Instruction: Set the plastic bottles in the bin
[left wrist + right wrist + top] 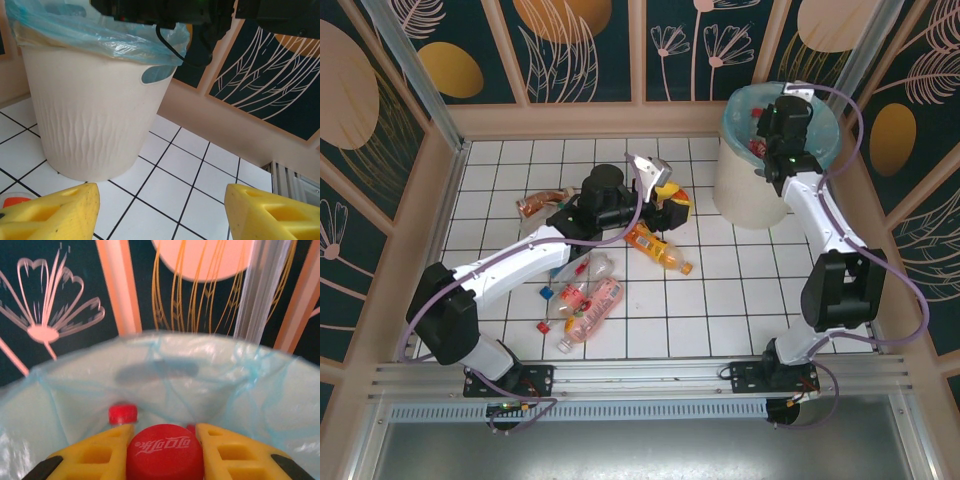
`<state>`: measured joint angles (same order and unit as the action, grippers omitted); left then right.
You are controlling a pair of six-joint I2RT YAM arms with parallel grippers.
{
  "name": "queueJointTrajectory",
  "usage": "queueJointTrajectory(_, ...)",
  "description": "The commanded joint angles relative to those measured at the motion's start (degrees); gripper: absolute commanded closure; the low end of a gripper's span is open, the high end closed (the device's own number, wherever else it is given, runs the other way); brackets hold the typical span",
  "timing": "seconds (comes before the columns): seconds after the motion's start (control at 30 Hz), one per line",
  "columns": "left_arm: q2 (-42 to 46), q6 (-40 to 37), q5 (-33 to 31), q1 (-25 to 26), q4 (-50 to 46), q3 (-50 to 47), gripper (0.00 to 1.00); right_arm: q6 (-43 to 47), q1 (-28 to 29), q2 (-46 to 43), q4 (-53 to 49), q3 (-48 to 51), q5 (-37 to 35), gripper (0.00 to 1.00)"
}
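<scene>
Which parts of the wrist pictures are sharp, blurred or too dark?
Right wrist: the red cap of the plastic bottle is sharp, the blue-green bag behind it soft. Left wrist: the tall cream-white bin is sharp; the black arm above it lacks detail.

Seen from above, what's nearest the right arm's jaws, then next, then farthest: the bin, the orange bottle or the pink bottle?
1. The bin: right beneath them, far right corner.
2. The orange bottle: centre, left of the bin.
3. The pink bottle: farther left, toward the near edge.
</scene>
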<state>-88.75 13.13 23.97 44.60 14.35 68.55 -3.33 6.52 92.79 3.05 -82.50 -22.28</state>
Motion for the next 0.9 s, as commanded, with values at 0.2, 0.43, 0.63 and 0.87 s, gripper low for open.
queueJointTrajectory(0.2,-0.29,-0.3,-0.24,0.25,1.3,-0.36,0.33,0.35,-0.42,0.96,7.86,5.54,-3.83,0.76)
queueJointTrajectory(0.43,-0.2,-0.29,-0.24,0.25,1.27,-0.26,0.32,-3.37,-0.56,-2.41,4.55,8.58,-0.62,0.47)
queueJointTrajectory(0.63,0.2,-0.63,-0.49,0.31,0.93,-0.18,0.32,-6.08,-0.64,-5.13,1.64,5.94,0.35,0.29)
queueJointTrajectory(0.87,0.81,-1.02,-1.97,0.3,0.14,0.13,0.32,-9.67,-0.54,-8.69,0.22,4.66,3.17,0.29)
